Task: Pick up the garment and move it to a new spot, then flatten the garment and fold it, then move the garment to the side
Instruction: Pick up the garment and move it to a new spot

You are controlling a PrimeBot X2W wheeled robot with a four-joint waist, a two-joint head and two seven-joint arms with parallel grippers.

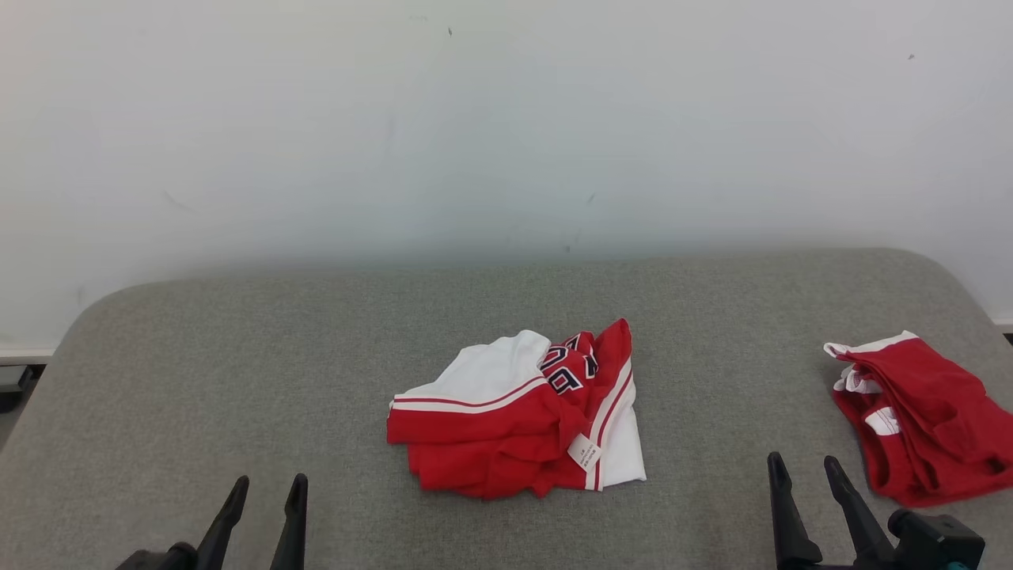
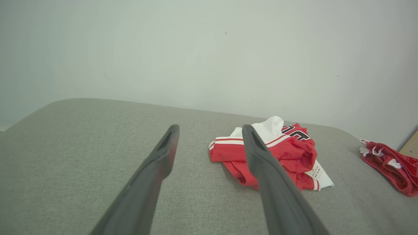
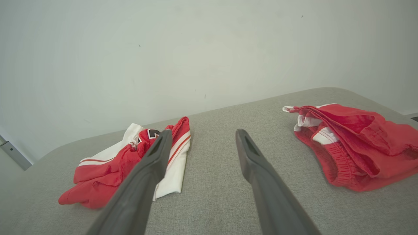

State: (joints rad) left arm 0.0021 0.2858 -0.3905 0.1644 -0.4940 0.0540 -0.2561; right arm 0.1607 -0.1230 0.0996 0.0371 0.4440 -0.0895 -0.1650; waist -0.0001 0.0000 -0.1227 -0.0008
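Count: 2 garments, 2 claws. The red-and-white garment (image 1: 514,419) lies crumpled at the middle of the grey worktop (image 1: 237,356), one white tag showing. A second red garment (image 1: 926,419) sits bunched near the right edge, well apart from it. The left claw (image 1: 271,480) is spread and holds nothing, at front left. The right claw (image 1: 802,459) is spread and holds nothing, just beside the second red garment.

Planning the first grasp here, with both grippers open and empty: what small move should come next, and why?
Probably ease the left gripper forward and rightward toward the red-and-white garment, which lies crumpled and untouched mid-table. Both grippers sit open at the near edge; the right gripper is beside the other red garment, off to the side.
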